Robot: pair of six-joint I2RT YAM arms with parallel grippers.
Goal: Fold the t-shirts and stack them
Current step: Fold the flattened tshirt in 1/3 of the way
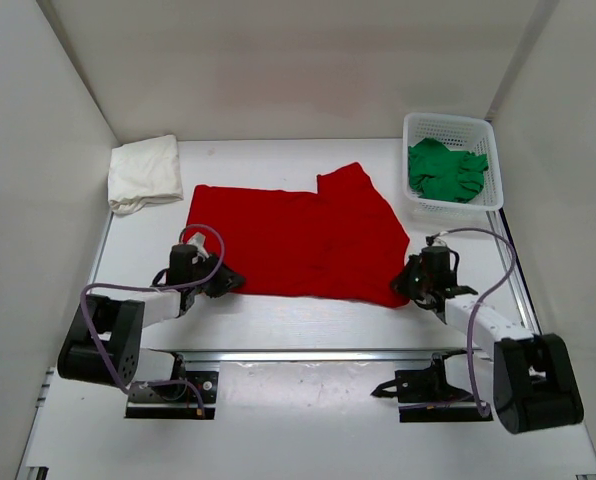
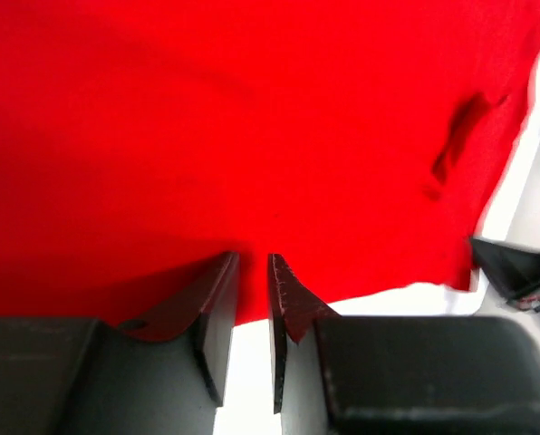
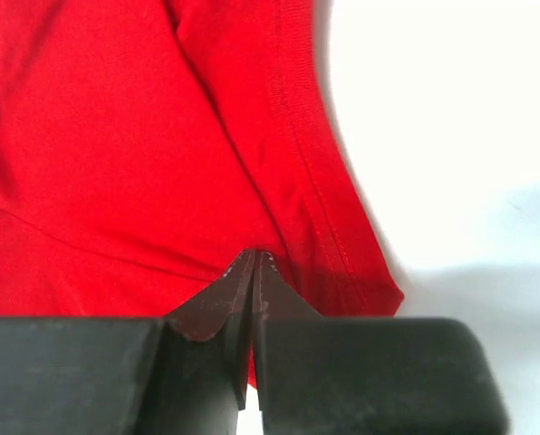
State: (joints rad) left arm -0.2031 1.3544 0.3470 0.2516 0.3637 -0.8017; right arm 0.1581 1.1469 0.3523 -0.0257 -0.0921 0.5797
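Lying flat on the table (image 1: pixel 308 320), the red t-shirt (image 1: pixel 298 240) has both tools at its near edge. The right gripper (image 3: pixel 255 256) is clamped tight on the near-right hem. The left gripper (image 2: pixel 254 258) has its jaws narrowly apart at the near-left hem, and whether they grip it I cannot tell.

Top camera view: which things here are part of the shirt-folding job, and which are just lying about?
Part of the job:
red t-shirt, spread out
white t-shirt, far left
green t-shirt, crumpled

Just lying about:
white mesh basket, holding the green t-shirt
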